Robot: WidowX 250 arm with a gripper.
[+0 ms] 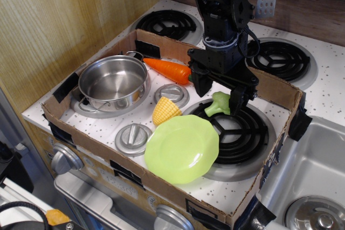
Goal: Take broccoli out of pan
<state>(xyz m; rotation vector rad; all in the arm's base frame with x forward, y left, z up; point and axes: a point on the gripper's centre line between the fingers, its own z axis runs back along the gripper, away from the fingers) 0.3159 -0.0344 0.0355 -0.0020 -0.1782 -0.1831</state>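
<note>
The light-green broccoli [218, 103] lies on its side on the front right black burner [234, 127], outside the pan. The shiny steel pan [114, 82] stands empty at the left on the front left burner. My gripper [219, 94] hangs right over the broccoli with its two black fingers [200, 84] spread wide on either side; it is open and not holding the broccoli.
A lime-green scalloped plate [182, 147] lies at the front, a yellow corn piece [165, 110] beside it, an orange carrot [168, 69] behind. Cardboard walls [135, 179] ring the stove top. Two knob caps [133, 138] lie flat. A sink [312, 187] is at the right.
</note>
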